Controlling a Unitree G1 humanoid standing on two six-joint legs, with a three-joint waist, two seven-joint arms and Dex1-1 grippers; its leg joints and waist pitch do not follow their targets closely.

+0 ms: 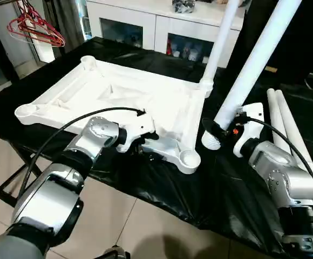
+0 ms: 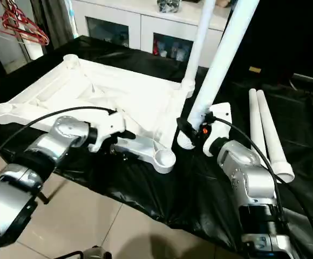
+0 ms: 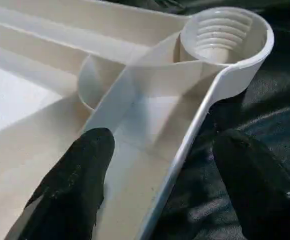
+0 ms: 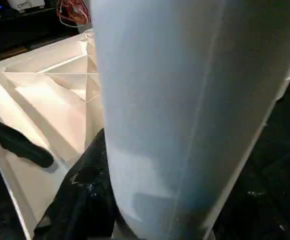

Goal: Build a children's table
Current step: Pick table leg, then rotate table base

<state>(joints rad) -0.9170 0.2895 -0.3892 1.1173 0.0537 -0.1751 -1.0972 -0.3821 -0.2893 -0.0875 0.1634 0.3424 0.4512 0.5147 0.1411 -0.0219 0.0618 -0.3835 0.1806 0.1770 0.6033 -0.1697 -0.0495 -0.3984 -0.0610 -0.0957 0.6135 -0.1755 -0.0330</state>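
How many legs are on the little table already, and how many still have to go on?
One leg already stands in the far corner of the upside-down table top. The right gripper holds a second leg, tilted, with its end beside the empty near socket. The left gripper sits open astride the top's rim there. Two legs lie waiting on the black cover, so three remain.

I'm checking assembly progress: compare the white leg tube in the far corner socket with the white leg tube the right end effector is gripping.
The white plastic leg tube in the far corner socket stands seated in the white ribbed tabletop; the white plastic leg tube in the right end effector is unattached, its threaded end just off the tabletop's edge. The seated tube is near upright; the gripped tube leans. Nothing grips the seated tube. Both are long, round and white.
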